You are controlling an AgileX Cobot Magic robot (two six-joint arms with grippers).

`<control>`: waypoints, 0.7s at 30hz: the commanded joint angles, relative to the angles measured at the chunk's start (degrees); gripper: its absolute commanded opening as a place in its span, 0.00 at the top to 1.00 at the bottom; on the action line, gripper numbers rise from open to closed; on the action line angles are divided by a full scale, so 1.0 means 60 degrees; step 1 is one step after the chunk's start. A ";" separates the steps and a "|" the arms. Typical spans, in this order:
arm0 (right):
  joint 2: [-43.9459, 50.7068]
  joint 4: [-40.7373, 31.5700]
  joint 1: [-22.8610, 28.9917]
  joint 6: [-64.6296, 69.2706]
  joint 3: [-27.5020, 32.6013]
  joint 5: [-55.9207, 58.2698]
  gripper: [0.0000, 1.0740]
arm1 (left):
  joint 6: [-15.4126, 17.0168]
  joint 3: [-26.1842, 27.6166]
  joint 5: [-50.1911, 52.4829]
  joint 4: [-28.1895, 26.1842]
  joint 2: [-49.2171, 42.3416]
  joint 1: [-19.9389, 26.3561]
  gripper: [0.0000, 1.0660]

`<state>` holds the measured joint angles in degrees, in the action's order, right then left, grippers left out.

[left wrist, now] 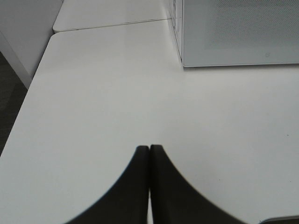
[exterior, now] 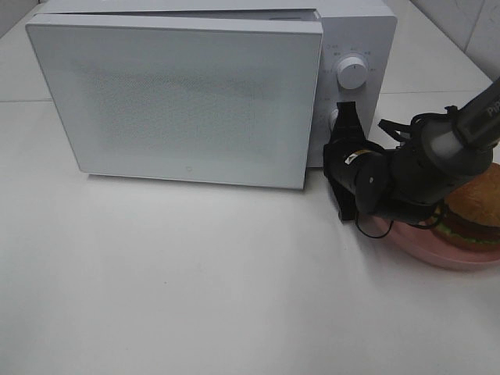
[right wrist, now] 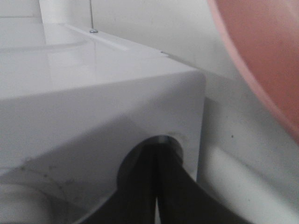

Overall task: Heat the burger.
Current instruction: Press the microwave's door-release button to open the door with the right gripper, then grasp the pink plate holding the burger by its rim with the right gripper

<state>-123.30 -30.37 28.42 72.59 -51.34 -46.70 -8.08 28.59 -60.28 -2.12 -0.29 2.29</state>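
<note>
Only partial txt: white "Pi…" on right arm [exterior: 478,119], cut off at frame edge. Microwave panel [exterior: 367,39] marks around knob [exterior: 352,74] and door logo [exterior: 190,167] too small to read.

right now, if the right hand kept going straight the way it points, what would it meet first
The microwave's control panel, at its lower round control; the shut right hand seems already against it, contact unclear.

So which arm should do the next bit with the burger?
Right, probably: the right fingers are shut at the microwave's front panel, and the burger on the pink plate sits just beside that arm. The left fingers hang over the table, away from both.
</note>
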 commanded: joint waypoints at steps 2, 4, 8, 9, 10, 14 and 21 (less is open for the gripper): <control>0.0153 0.0821 -0.0067 -0.0191 -0.0831 -0.1767 0.99 | -0.0019 -0.0019 0.0115 -0.0076 -0.0210 -0.0010 1.00; 0.0172 0.0831 -0.0067 -0.0191 -0.0812 -0.1652 0.99 | -0.0019 -0.0019 0.0115 -0.0076 -0.0210 -0.0010 1.00; 0.0439 0.1079 -0.0067 -0.0181 -0.0516 -0.1346 0.99 | -0.0010 -0.0019 0.0115 -0.0076 -0.0210 -0.0010 1.00; 0.0439 0.1079 -0.0067 -0.0181 -0.0516 -0.1346 0.99 | -0.0010 -0.0019 0.0115 -0.0076 -0.0210 -0.0010 1.00; 0.0487 0.1108 -0.0057 -0.0181 -0.0430 -0.1327 0.98 | -0.0010 -0.0019 0.0115 -0.0076 -0.0210 -0.0010 1.00; 0.0793 0.1633 -0.0048 -0.0181 -0.0010 -0.1261 0.98 | -0.0019 -0.0019 0.0115 -0.0076 -0.0210 -0.0010 1.00; 0.1509 0.3571 -0.0048 -0.0115 0.1261 -0.1232 0.96 | -0.0019 -0.0019 0.0115 -0.0076 -0.0210 -0.0010 1.00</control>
<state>-115.16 -10.43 28.25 72.65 -43.83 -52.83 -8.08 28.59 -60.28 -2.12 -0.29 2.29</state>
